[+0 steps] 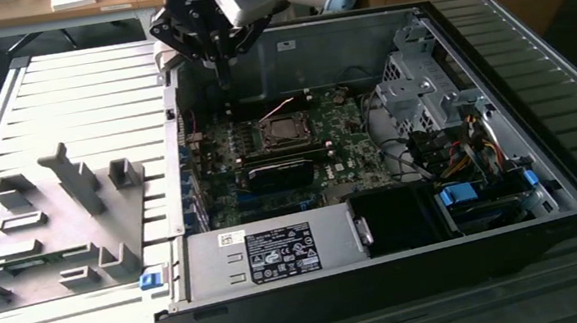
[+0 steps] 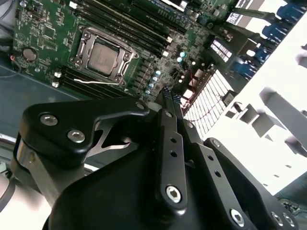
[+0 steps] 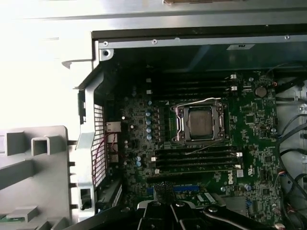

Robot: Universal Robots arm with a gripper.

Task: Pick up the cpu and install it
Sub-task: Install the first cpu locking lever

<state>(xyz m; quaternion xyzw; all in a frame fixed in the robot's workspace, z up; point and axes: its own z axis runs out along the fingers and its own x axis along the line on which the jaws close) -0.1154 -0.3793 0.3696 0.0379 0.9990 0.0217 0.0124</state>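
Note:
The cpu (image 2: 103, 55) is a silvery-grey square lying inside the dark socket frame (image 2: 81, 43) on the green motherboard; it also shows in the first wrist view as the cpu (image 3: 200, 120) and in the exterior view as the cpu (image 1: 285, 130). A thin wire lever (image 3: 201, 100) arcs beside the socket. My gripper (image 1: 224, 74) hangs above the case's back corner, on the exterior view's left, raised and apart from the socket. Its fingers (image 2: 165, 124) meet at the tips, shut, with nothing between them. My gripper (image 2: 170, 97) holds nothing.
The open computer case (image 1: 550, 138) lies on a slatted table. A grey fixture tray (image 1: 55, 231) with upright blocks sits on the exterior view's left. Inside are a power supply (image 1: 267, 255), a black shroud (image 1: 400, 218), a drive cage (image 1: 423, 87) and loose cables (image 1: 452, 150).

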